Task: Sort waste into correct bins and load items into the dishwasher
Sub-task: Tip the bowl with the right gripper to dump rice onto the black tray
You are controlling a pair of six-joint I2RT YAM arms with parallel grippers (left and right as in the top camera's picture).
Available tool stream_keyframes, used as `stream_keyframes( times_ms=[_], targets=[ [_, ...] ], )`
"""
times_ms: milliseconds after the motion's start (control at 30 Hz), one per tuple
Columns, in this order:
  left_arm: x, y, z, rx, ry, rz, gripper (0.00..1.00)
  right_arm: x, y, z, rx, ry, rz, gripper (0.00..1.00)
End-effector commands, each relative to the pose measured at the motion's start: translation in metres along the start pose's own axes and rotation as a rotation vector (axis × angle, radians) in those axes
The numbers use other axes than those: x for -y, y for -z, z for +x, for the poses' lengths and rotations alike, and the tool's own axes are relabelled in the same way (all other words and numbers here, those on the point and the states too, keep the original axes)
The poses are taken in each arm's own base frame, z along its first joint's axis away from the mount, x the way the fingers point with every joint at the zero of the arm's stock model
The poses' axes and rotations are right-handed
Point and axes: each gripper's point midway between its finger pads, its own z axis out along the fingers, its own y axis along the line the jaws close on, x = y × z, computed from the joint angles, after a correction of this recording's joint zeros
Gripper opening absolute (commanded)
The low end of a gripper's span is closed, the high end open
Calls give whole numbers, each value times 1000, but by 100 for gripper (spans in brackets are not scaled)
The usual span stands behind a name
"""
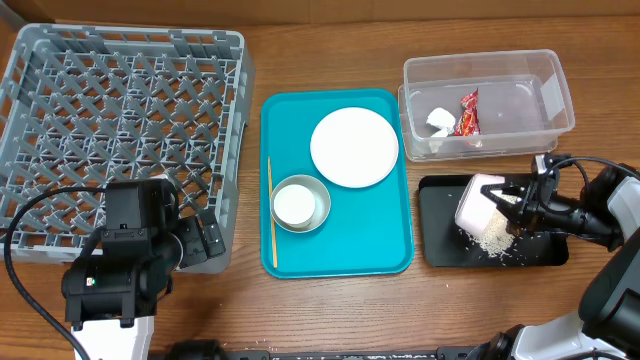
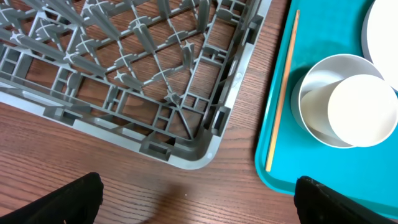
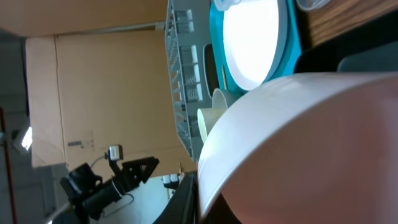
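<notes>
The right jaws are closed on the rim of the small pinkish-white cup, which they hold tilted steeply. Directly below these jaws is the black tray (image 1: 436, 252), and a heap of rice grains (image 1: 492, 238) lies on it under the cup's lower edge; whether the cup touches the rice cannot be told. Just beside these jaws, on the far side of the black tray, stands the clear tub (image 1: 555, 85), holding the red wrapper (image 1: 468, 113) and the white paper scrap (image 1: 439, 120). In the right wrist view the cup's pale wall fills the space in front of the jaws.

The left jaws are spread wide with nothing between them, hanging over bare table (image 1: 330, 310). Just ahead of them is the near corner of the grey dish rack (image 2: 155, 93), with no dishes seen in it. Ahead and to their right is the teal tray (image 2: 280, 177). The wooden stick (image 2: 283, 93) lies along the tray's edge nearest these jaws. Next to the stick is the grey bowl (image 2: 311, 93) with the white cup (image 2: 362, 111) sitting inside it. The large plate (image 1: 354, 147) rests flat farther along the teal tray, between the two pairs of jaws and apart from both
</notes>
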Motion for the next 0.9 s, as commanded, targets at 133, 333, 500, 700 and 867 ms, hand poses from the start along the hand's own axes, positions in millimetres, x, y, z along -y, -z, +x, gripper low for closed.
stream_keyframes(
  times_ms=[133,333,500,700,867],
  targets=[
    [-1,7,-5,29,1,0,100,-17,2,-6,32,122,-34,4],
    [-1,7,-5,29,1,0,100,-15,2,-11,41,60,-30,4],
    [-1,7,-6,29,1,0,100,-28,-1,-6,44,153,-80,4],
    [-1,7,-6,33,1,1,100,-31,-5,0,20,188,-79,4],
    [-1,7,-6,32,1,1,100,-20,-2,3,-60,243,34,4]
  ],
)
